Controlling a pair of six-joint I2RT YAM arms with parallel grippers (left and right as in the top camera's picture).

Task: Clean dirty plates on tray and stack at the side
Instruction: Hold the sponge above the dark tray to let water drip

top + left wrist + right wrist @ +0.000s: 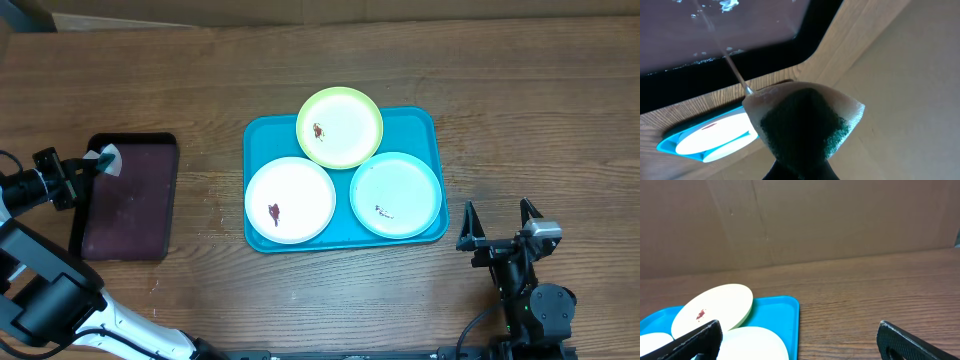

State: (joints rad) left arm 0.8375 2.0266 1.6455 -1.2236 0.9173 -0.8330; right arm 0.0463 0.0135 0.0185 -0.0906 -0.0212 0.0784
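Note:
The turquoise tray (425,125) holds three plates. A yellow-green rimmed one (340,127) leans on the white plate (290,200) and the mint-white plate (396,194); each has a small red-brown smear. At the far left, my left gripper (85,166) is shut on a white and green sponge (106,158) over the maroon tray's corner. The left wrist view shows that sponge (805,125) at its lower middle, with the turquoise tray (665,145) far behind it. My right gripper (497,225) stands open just right of the tray. Its wrist view shows the fingers (695,342) wide apart, with the tray corner (782,310) and the yellow-green plate (715,310) ahead.
A dark maroon tray (130,200) with a black rim lies at the left of the wooden table; water drops speckle its surface (715,30). Brown cardboard closes off the far side (800,220).

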